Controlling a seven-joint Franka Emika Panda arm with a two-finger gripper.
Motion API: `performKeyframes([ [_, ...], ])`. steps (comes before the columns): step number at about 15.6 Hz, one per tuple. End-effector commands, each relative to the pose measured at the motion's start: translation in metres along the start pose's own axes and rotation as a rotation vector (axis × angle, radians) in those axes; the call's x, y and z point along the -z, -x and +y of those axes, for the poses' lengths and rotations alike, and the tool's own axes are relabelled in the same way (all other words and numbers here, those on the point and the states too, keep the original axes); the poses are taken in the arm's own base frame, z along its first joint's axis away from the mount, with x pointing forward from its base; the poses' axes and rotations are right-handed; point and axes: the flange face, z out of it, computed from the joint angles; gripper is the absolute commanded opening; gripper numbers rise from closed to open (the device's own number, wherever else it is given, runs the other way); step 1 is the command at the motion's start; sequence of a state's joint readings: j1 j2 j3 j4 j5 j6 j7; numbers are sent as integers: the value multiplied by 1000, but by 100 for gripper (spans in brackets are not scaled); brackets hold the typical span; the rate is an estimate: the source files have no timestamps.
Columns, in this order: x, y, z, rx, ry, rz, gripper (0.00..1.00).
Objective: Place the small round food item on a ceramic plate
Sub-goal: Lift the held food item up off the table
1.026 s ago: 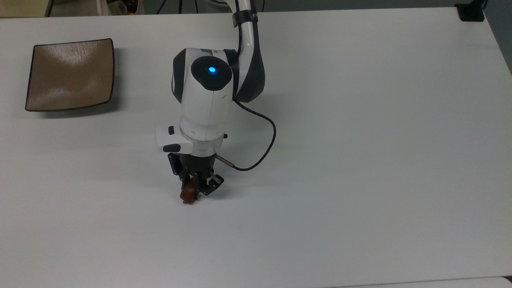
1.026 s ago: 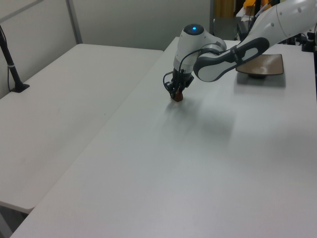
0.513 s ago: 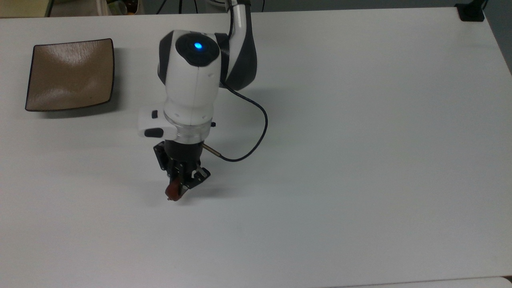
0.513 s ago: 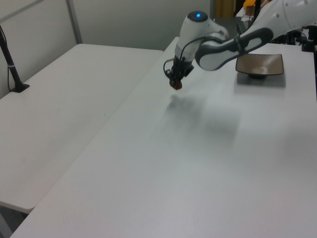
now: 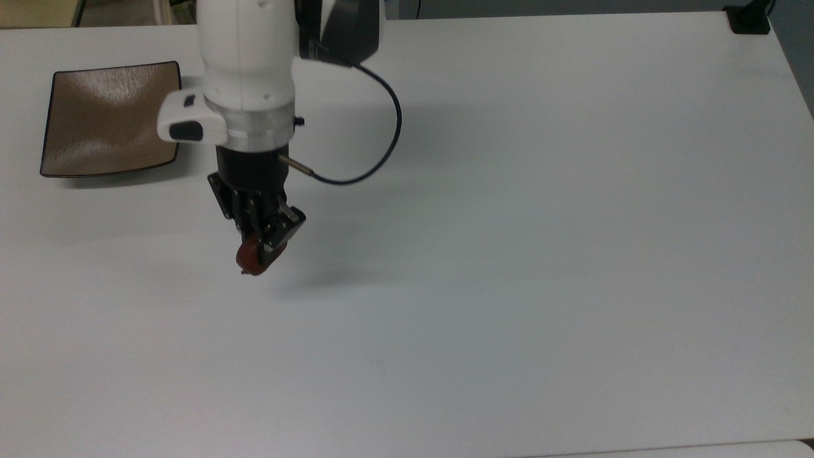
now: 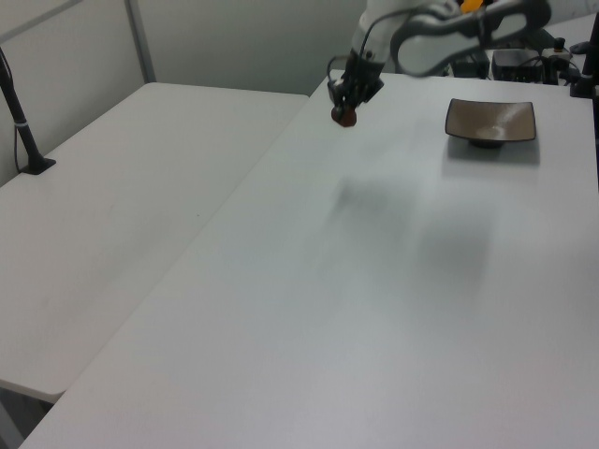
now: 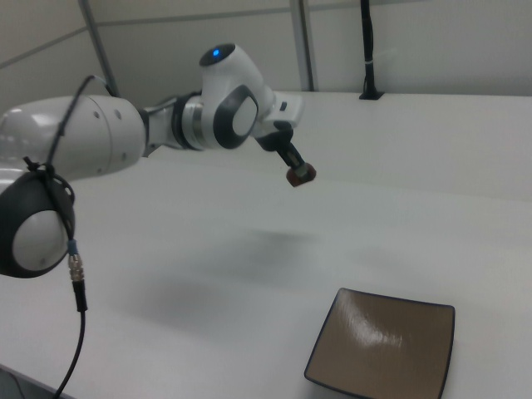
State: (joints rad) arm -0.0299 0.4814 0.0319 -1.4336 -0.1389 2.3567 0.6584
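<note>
No legible text, labels, brands, nos. or signs anywhere; none readable on arm housing, plate or table.

The arm [image 7: 125, 137] has smooth white shells with dark grey joint covers. On its rounded wrist housing [image 7: 229, 96] a small blue light shines. Below the housing there is a silver metal ring [image 5: 257, 130], and beside the ring a white block with two dark buttons. A thin black cable [image 5: 375, 149] with a metal plug loops out near the ring. The gripper [image 5: 261, 245] is black.
</note>
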Motion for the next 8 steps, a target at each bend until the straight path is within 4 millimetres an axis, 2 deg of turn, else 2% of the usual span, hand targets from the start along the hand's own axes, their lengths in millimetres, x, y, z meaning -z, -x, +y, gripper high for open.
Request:
performKeyframes([
  [1,64,-1,19,26,-36,-79,28],
  [5,104,-7,49,192,-91,-183,28],
  [8,112,-8,78,380,-114,-283,28],
])
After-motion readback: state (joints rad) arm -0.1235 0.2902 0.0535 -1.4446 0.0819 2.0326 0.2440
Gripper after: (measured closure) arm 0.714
